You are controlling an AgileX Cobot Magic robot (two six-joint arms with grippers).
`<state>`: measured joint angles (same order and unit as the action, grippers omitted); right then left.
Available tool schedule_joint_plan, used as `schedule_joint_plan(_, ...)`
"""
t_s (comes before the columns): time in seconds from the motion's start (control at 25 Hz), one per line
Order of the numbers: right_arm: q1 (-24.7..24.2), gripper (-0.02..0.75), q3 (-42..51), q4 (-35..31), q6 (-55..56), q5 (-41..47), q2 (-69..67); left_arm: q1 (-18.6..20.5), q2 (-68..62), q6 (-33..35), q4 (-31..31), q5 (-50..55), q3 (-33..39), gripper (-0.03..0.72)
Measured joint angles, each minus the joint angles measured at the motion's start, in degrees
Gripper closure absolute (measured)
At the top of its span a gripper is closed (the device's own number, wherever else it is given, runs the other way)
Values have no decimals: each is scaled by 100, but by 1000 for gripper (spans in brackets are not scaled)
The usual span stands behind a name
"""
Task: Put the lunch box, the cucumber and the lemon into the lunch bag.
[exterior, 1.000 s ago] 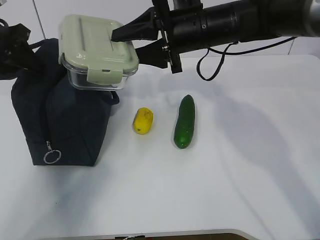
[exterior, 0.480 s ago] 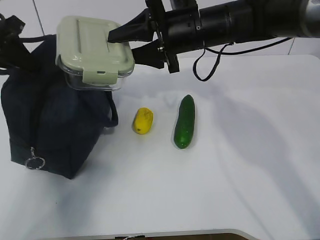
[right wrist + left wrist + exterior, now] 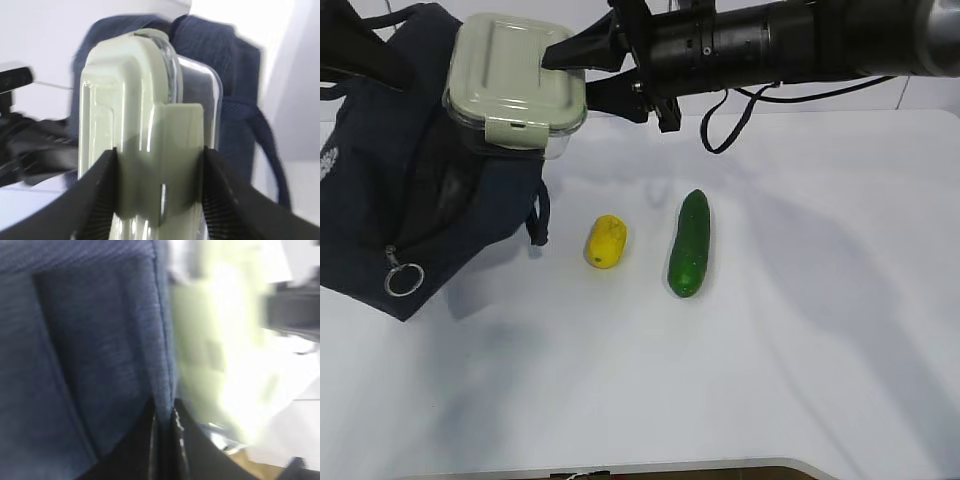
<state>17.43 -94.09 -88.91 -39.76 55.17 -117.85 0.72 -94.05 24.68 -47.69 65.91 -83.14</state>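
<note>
Right gripper (image 3: 582, 72) holds lunch box (image 3: 516, 82) above lunch bag (image 3: 410, 210).

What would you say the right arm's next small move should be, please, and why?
Probably carry the lunch box a little further left and lower it into the lunch bag. The right gripper holds the box at the bag's upper edge, not yet inside, while the left gripper pinches the bag's fabric. The lemon and cucumber wait on the table.
</note>
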Motion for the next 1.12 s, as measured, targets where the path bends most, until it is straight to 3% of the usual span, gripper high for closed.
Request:
schedule_joint_plan(0.16,10,367,0,287,-107,-294,-14,0,0,226,-367,63,0,702)
schedule_joint_plan(0.52,335,367,0,189,-291,-209,-451,-5,0,340,-395,26,0,702)
schedule_joint_plan(0.84,660,367,-98,-556,-579,-233,-802,-15,-112,375,-451,-19,0,703)
schedule_joint_plan(1.12,763,367,-548,-592,-640,-449,-1233,-176,-526,574,-484,-391,0,703)
